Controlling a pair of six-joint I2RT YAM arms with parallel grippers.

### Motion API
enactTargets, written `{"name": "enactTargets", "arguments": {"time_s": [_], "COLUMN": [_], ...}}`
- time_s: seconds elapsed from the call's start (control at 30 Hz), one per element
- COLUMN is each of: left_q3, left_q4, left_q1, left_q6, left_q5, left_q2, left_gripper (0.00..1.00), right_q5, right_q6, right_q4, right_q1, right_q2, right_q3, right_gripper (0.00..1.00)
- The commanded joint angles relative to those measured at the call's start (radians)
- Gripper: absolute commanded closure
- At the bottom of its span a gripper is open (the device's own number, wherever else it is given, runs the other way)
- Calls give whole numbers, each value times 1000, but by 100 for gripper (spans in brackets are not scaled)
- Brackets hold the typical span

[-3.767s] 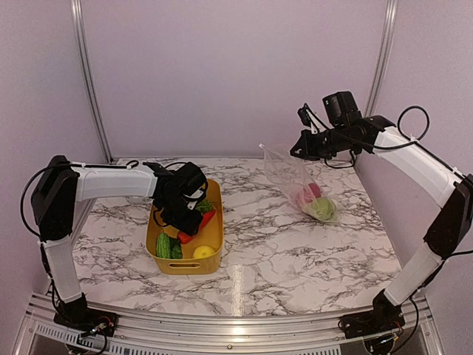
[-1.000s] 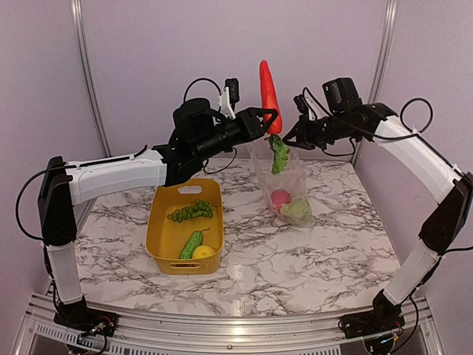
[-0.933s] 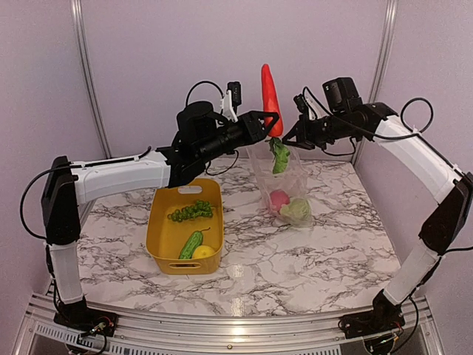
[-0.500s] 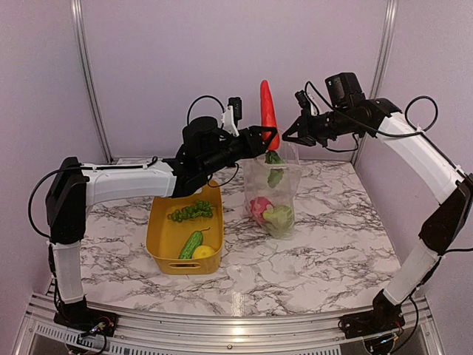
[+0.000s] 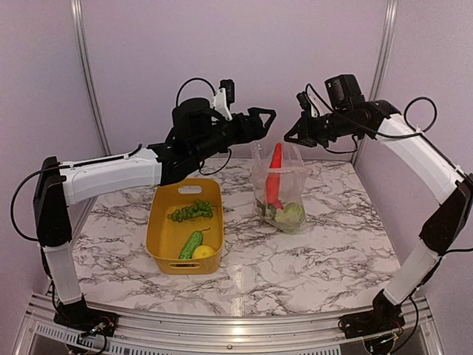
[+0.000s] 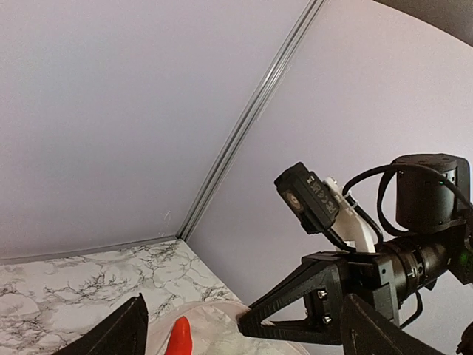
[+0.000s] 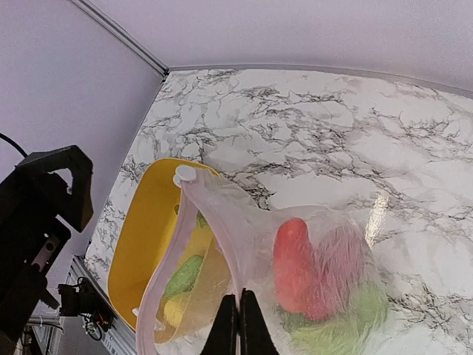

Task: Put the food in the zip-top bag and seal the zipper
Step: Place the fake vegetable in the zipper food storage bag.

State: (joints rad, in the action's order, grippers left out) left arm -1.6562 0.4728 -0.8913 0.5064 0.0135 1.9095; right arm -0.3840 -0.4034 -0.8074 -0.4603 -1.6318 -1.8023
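- The right end effector [image 5: 290, 137] has its fingers pressed together, clamped on the top edge of the clear bag [image 5: 287, 171], which hangs below it over the marble tabletop [image 5: 332, 255].
- The bag's mouth gapes open, and the zipper strip [image 7: 212, 224] is unsealed.
- Inside the bag, an orange-red carrot [image 5: 275, 176] stands nearly upright, tip up, with leafy greens [image 5: 294, 214] at the bottom and a pink ball [image 7: 341, 259] beside the carrot.
- The left end effector [image 5: 264, 120] is raised just left of the bag's mouth, fingers spread wide apart and holding nothing.
- The yellow bin [image 5: 157, 225] sits on the tabletop left of the bag, holding a green grape bunch [image 5: 192, 212], a cucumber [image 5: 191, 242] and a lemon [image 5: 204, 251].
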Motion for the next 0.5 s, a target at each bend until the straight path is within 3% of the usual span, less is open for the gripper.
{"name": "enactTargets", "arguments": {"time_s": [0.0, 0.13, 0.27, 0.47], "left_q3": [-56, 34, 204, 415], "left_q4": [-172, -351, -501, -593], "left_q1": [-3, 7, 15, 25], "left_q6": [-75, -100, -98, -81], "left_q5": [39, 63, 84, 101], "left_q2": [-177, -304, -416, -555], "left_gripper": [7, 6, 7, 7], "right_q5": [83, 111, 150, 47], "right_q6": [35, 62, 129, 95], "right_q4": [4, -6, -38, 101], "right_q1": [81, 202, 221, 207], "right_q2": [53, 68, 45, 76], "right_q3": [-22, -79, -168, 55], "right_gripper": [100, 100, 100, 100]}}
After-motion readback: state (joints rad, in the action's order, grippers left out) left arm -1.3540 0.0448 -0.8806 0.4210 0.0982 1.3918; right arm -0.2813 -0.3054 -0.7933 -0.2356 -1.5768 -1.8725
